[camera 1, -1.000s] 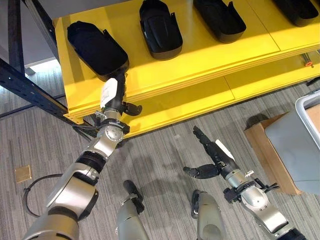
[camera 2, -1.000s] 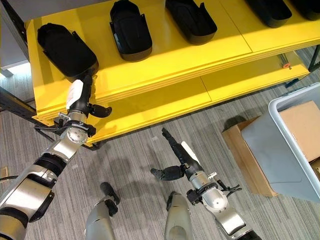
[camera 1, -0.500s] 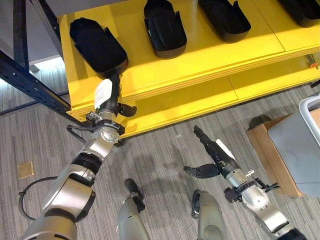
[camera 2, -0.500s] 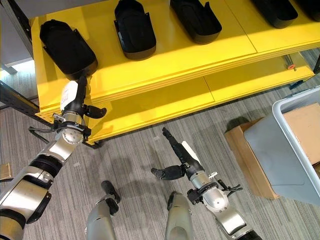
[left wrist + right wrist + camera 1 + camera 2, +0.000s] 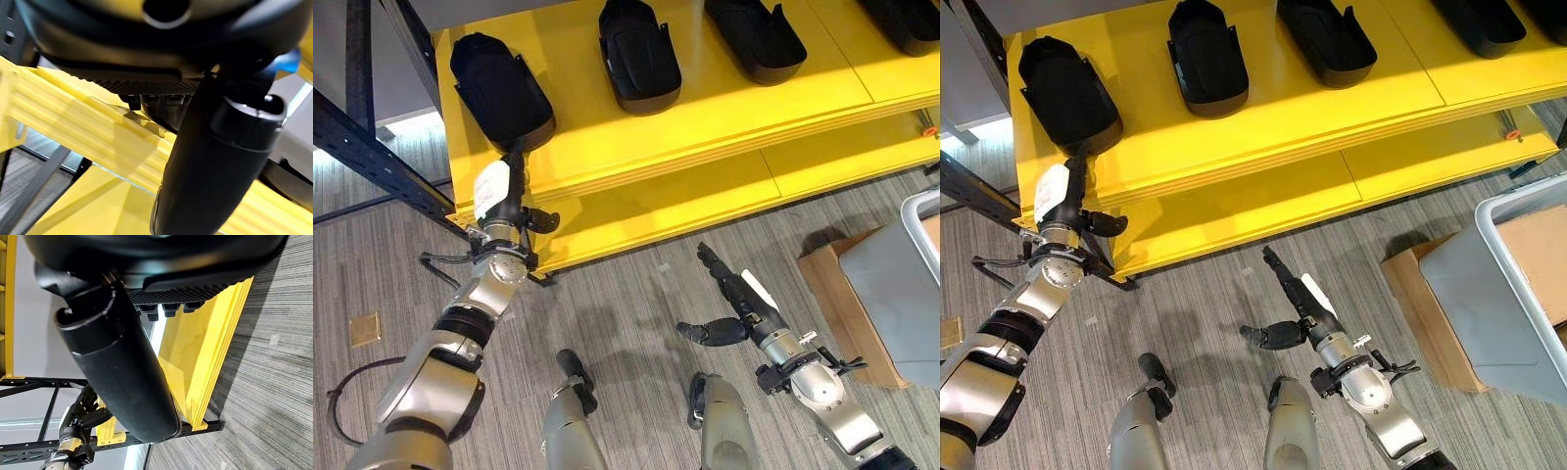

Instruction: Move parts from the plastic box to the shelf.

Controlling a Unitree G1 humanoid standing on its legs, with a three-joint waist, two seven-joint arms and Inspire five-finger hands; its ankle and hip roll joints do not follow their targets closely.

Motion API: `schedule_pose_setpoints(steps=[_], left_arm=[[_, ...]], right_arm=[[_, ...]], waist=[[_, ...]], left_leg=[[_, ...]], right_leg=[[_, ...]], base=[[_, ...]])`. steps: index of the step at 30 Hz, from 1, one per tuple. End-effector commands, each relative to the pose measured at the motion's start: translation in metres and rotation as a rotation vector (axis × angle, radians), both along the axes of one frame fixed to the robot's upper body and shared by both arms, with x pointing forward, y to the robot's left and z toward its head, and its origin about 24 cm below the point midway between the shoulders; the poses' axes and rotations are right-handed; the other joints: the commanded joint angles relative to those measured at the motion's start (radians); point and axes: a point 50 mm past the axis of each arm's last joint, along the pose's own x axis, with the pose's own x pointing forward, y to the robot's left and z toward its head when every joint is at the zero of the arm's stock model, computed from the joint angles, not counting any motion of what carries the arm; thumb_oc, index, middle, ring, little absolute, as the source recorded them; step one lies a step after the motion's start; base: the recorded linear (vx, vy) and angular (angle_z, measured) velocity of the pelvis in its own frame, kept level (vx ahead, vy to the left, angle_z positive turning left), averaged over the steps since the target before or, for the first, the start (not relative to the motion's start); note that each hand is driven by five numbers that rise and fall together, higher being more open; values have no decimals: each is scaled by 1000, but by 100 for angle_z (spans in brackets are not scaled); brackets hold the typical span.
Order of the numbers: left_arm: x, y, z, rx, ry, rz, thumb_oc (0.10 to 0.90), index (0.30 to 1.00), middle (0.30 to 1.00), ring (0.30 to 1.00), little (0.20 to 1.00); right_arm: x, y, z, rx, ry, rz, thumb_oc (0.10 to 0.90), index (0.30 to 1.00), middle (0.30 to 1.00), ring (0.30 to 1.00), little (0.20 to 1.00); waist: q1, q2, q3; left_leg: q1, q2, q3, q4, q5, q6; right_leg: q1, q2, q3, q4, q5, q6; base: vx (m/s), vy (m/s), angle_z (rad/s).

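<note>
Several black moulded parts lie on the upper yellow shelf [image 5: 705, 108]: one at the left end [image 5: 499, 88], another [image 5: 639, 54] beside it, a third [image 5: 754, 39] further right. My left hand [image 5: 506, 201] is open at the shelf's front edge, its straight fingers pointing up at the near end of the leftmost part, thumb spread; it holds nothing. My right hand [image 5: 741, 302] hangs open and empty over the carpet, fingers straight. The grey plastic box [image 5: 1489, 284] stands at the right.
A lower yellow shelf [image 5: 685, 201] juts out under the upper one. The rack's dark blue post and brace [image 5: 372, 166] run down the left. A brown cardboard piece [image 5: 837, 304] lies under the box. Grey carpet [image 5: 626, 304] spreads between shelf and box.
My left hand has slid left along the shelf's front edge, from the leftmost part's right corner to below its near end. The right hand has hardly moved. The camera shifted slightly.
</note>
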Motion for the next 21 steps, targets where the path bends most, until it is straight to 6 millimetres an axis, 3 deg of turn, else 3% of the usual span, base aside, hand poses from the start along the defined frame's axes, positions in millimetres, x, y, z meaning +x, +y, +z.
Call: schedule_pose_setpoints(steps=[1, 21], left_arm=[[-5, 27, 62, 36, -227, 58, 900, 1000, 1000, 1000, 1000], [-10, 44, 64, 44, -223, 111, 900, 1000, 1000, 1000, 1000]], right_arm=[[4, 3, 49, 132, -253, 34, 900, 1000, 1000, 1000, 1000], [4, 3, 48, 131, -247, 38, 900, 1000, 1000, 1000, 1000]], waist=[[-4, -2, -24], [1, 0, -25]], left_leg=[[-16, 104, -93, 196, -141, -93], [-13, 101, -93, 193, -143, -93]], right_leg=[[151, 27, -9, -154, 62, -24], [151, 25, -8, -154, 66, -21]], base=[[0, 0, 0], [0, 0, 0]])
